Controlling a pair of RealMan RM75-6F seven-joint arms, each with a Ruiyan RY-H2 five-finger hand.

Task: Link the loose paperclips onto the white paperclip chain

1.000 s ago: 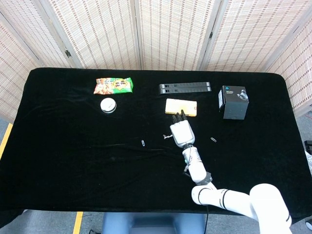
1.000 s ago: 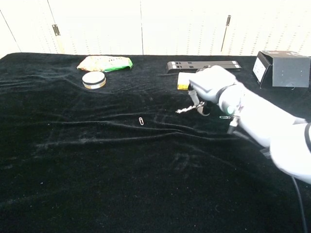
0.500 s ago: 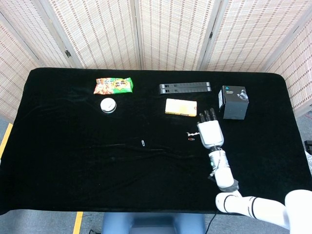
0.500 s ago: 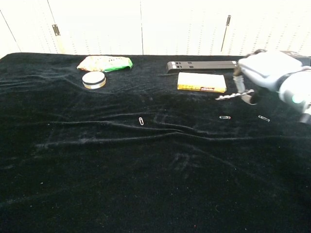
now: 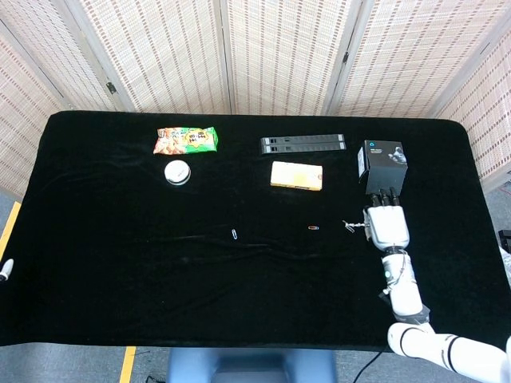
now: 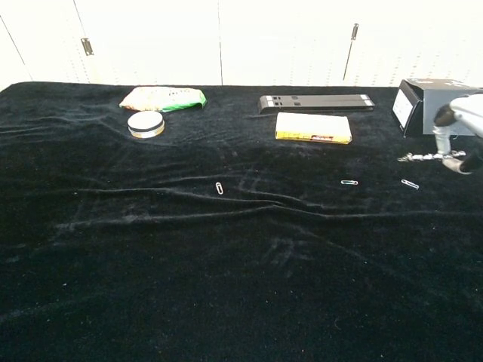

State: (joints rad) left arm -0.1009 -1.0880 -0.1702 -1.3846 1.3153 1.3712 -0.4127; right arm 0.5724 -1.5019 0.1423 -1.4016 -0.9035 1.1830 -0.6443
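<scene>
A table covered with a black cloth (image 5: 120, 263) is shown from the head view and the chest view. The right hand (image 5: 386, 224) (image 6: 460, 124) is raised over the right part of the table, just in front of a black box (image 5: 382, 166) (image 6: 438, 105). The white paperclip chain (image 5: 351, 226) (image 6: 423, 157) is pinched between fingers of this hand and juts out sideways toward the table's centre, clear of the cloth. In the head view the fingers (image 5: 383, 194) are seen extended side by side toward the box; how the thumb lies cannot be told.

Three loose paperclips are seen lying on the cloth. One (image 6: 410, 183) lies just below the held chain. A second, with a dark and reddish tint (image 5: 314, 228) (image 6: 349, 182), lies nearer the centre. A third (image 5: 235, 234) (image 6: 219, 188) lies well apart to the left.

At the rear, a snack packet (image 5: 186, 140) (image 6: 163, 97), a round tin (image 5: 177, 172) (image 6: 146, 124), a long black bar (image 5: 302, 144) (image 6: 316, 102) and a yellow packet (image 5: 296, 175) (image 6: 312, 127) are arranged.

A bit of the left hand is shown at the left edge of the head view.
</scene>
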